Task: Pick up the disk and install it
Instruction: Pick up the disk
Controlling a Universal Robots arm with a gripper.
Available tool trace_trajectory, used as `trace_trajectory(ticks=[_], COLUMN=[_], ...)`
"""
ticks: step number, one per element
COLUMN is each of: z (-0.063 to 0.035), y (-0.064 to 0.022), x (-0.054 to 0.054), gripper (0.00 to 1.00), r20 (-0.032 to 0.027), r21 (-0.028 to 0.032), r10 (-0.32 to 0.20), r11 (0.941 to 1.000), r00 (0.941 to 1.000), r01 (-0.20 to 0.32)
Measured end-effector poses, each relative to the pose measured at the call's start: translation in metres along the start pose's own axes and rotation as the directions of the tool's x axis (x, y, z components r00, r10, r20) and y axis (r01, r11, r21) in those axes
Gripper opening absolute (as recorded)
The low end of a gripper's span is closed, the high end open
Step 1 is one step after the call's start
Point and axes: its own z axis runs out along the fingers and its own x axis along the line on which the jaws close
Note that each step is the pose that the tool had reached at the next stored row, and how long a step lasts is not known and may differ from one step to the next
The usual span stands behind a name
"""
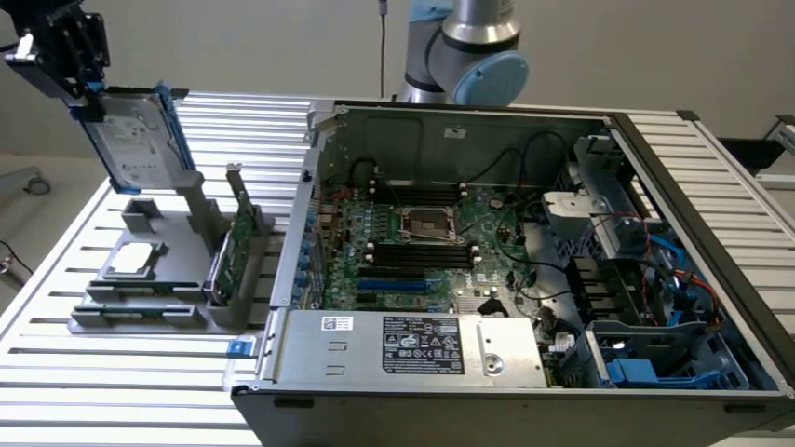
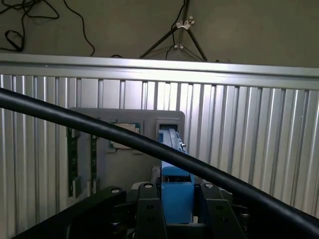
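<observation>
Pincer [image 1: 89,88] is clamped on the disk [image 1: 134,140], upper left of the exterior view, above the grey holder [image 1: 162,298]. Disk is a flat silver-grey drive with a white label and blue carrier frame, on edge, slightly tilted. Desk [image 1: 112,382] is ribbed aluminium slats. Open PC case [image 1: 497,121] sits centre-right in the exterior view, motherboard exposed. Plain grey wall behind.

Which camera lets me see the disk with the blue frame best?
The exterior view. There the disk hangs from the pincer above the grey holder, showing its whole labelled face and blue frame. The wrist view sees it edge-on: just a blue end clamped between the pincer's fingers.
</observation>
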Motion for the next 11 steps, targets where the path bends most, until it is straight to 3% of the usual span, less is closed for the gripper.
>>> trace_trajectory(ticks=[11], z=[-0.0499], y=[-0.006], x=[-0.001], gripper=[0.33], r20=[0.0], r21=[-0.0013], r10=[0.0], r11=[1.0], r00=[1.0], r01=[0.0])
